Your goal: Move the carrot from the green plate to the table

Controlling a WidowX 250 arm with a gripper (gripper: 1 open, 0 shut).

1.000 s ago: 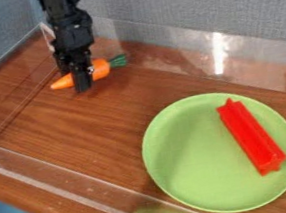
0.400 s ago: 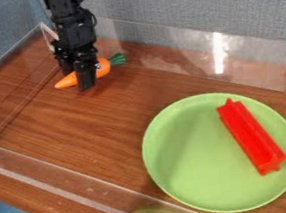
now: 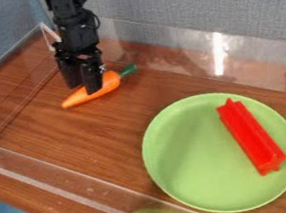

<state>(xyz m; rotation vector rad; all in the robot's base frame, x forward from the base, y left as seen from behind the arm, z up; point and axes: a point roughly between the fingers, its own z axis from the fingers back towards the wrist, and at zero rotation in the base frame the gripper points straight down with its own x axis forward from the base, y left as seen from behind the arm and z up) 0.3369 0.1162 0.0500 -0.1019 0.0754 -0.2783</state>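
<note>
Lying on the bench point(image 3: 55, 132) well apart from the green plate point(image 3: 180, 153), the carrot point(image 3: 92, 90) is seen with its dark green stem end pointing toward the back wall and its orange tip toward the near left. The fingers point(image 3: 85, 80) are positioned right over its thicker half, pointed down; whether they are clamped on the carrot or already parted cannot be told, since the dark tips overlap the orange body and no gap is resolved. Risks as judged: if contact is kept while the arm is lifted, the carrot could be dragged or flipped up and dropped, and being tapered and rounded it could be rolled toward the clear acrylic wall point(image 3: 165, 50). If the fingers are only half parted, the stem end could be snagged. A red block point(image 3: 251, 135) is left on the plate and is not involved. Compared with the earlier frames: the carrot is now angled more diagonally, its stem swung slightly down and to the right and its tip shifted lower; the fingers are found slightly higher and to the right, with more of the orange body exposed beneath them. Plate and block are unchanged.
</note>
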